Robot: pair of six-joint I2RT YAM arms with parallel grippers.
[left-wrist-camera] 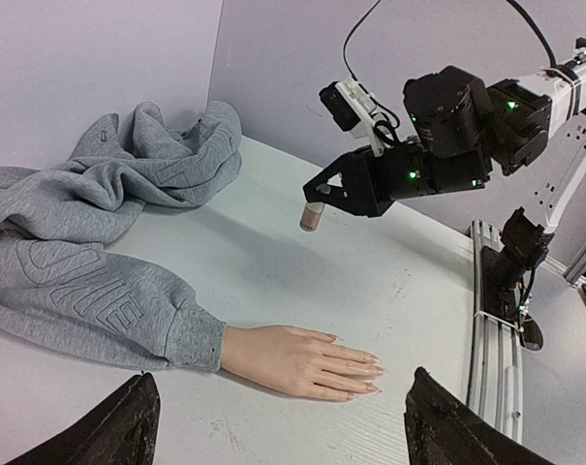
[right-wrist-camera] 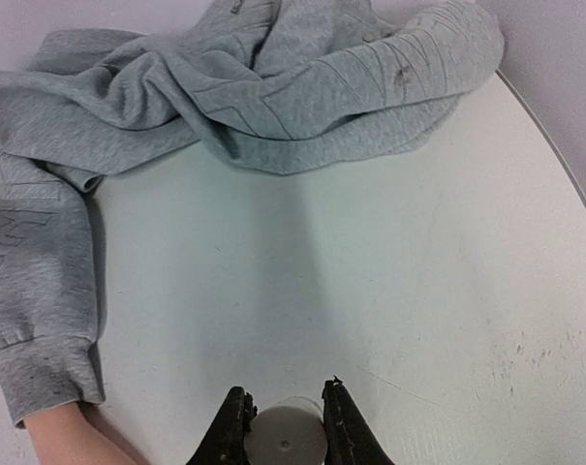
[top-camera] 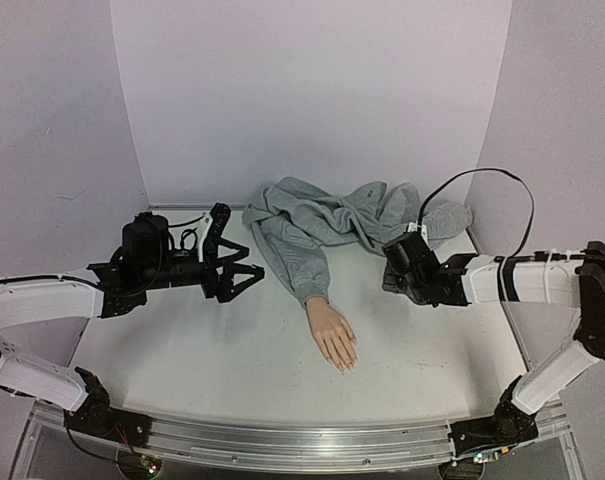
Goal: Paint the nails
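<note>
Right pincer clamps a small bottle above the worktop; left pincer gapes empty. A loose grip might drop it, spilling polish short of the nails.

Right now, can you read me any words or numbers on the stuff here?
No text here can be read for sure.
Raised letters on the sleeve of the grey sweatshirt: upside down and too faint to read.
On the small bottle in the right gripper: no label can be made out.
</note>
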